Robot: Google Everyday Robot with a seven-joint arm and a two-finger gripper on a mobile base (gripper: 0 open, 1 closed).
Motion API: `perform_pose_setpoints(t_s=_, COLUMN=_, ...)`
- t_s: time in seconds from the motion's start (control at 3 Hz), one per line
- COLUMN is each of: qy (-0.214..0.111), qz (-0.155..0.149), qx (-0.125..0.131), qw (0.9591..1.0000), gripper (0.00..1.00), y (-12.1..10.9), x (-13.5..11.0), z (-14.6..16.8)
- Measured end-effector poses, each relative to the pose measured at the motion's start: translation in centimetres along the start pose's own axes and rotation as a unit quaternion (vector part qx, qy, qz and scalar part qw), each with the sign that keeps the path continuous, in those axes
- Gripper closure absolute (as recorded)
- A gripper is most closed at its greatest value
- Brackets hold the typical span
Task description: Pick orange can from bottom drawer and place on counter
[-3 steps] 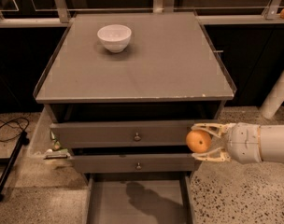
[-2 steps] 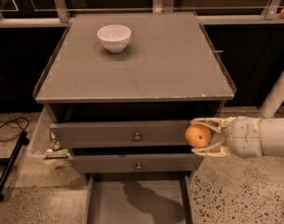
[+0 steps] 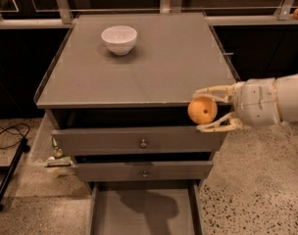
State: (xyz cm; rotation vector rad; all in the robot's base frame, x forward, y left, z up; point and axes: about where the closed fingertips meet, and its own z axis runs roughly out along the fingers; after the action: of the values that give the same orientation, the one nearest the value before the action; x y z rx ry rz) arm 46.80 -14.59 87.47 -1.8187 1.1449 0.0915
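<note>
Risen since a second ago, the gripper (image 3: 202, 110) holds the orange can (image 3: 203, 111) clamped between its fingers at the counter's (image 3: 154, 67) near right corner, above the open bottom drawer (image 3: 141, 214); moving left without more height, the can may strike the rim and slip free.

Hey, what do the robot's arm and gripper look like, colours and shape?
The gripper, by the counter's front right corner, has two thin, curved, cream-coloured fingers on a chunky white cylindrical wrist. The arm behind it is a smooth white tube. No cables or markings show.
</note>
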Motion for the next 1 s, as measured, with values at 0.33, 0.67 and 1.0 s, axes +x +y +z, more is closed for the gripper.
perform_pose_setpoints(t_s=0.33, qy=-0.022, qz=-0.037, qx=0.0, qw=0.9991, gripper=1.0, y=-6.0, x=-2.6, z=-1.1)
perform_pose_setpoints(t_s=0.67, qy=-0.022, qz=-0.037, qx=0.0, qw=0.9991, gripper=1.0, y=-6.0, x=-2.6, z=-1.1)
perform_pose_setpoints(t_s=1.0, qy=-0.036, qz=-0.04, qx=-0.002, qw=0.9985, gripper=1.0, y=-7.8, x=-2.1, z=0.1)
